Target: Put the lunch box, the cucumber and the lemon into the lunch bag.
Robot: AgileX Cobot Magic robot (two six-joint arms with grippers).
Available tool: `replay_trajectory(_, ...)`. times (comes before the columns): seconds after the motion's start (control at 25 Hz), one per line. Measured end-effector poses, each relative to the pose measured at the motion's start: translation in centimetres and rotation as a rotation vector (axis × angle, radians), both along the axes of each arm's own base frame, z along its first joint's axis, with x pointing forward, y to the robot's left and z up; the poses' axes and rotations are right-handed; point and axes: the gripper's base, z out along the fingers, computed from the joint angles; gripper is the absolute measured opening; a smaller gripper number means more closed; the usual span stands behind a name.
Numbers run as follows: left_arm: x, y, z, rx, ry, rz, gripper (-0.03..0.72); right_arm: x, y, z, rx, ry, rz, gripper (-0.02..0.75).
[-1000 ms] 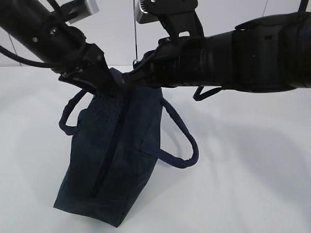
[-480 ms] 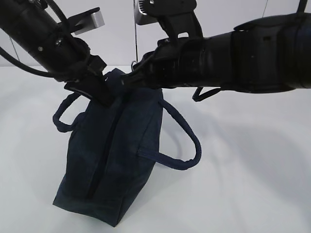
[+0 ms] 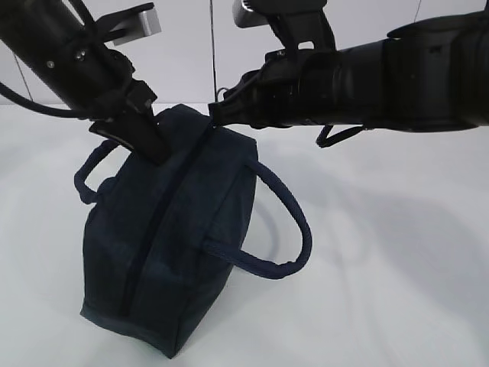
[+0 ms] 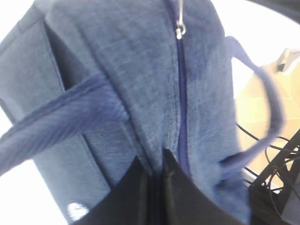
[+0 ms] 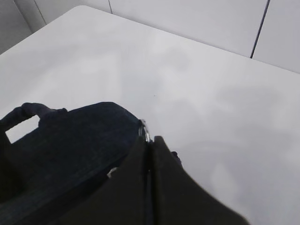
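The navy lunch bag [image 3: 179,245] stands tilted on the white table, its zipper [image 3: 149,245] shut along the top. My left gripper [image 3: 155,153] is shut on a fold of bag fabric beside the zipper, as the left wrist view [image 4: 157,161] shows. My right gripper [image 3: 216,115] is shut on the metal ring pull [image 5: 144,131] at the bag's far end; the pull also shows in the left wrist view [image 4: 180,29]. The bag fills the left wrist view [image 4: 140,70]. The lunch box, cucumber and lemon are out of view.
One loop handle [image 3: 286,229] hangs out to the right of the bag, the other [image 3: 85,174] to the left. The white table [image 3: 382,267] runs to a pale wall behind. Both black arms cross above the bag.
The right gripper has moved slightly right with the ring pull, the left gripper slightly left. The bag's top is pulled tauter.
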Motion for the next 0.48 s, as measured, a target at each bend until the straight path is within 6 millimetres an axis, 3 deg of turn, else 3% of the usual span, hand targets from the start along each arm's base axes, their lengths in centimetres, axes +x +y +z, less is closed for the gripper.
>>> replay_trajectory(0.24, 0.3, -0.5, 1.8, 0.005, -0.057, -0.022, -0.008, 0.6, -0.7, 0.2, 0.019, -0.005, 0.002, 0.0)
replay_trajectory(0.48, -0.1, -1.3, 2.0, 0.008, -0.061, -0.032, -0.008, 0.9, -1.3, 0.3, 0.029, -0.005, 0.0, 0.0)
